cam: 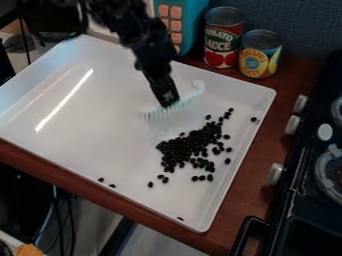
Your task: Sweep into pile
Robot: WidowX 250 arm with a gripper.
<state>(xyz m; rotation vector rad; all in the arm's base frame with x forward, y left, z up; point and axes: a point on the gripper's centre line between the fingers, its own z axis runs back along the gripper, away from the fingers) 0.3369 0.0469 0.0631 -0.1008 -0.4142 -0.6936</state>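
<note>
Hand (169,102) closed on white brush (185,103)

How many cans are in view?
2: a taller red-labeled can by the teal object, and a shorter yellow can nearer the stove, both outside the white tray.

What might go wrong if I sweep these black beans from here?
A hard stroke of the brush could scatter the pile, since its edges are already loose.
The lone bean by the tray's right wall might get flicked over the low rim.
The two strays near the front wall, well away from the pile, could be missed.
</note>
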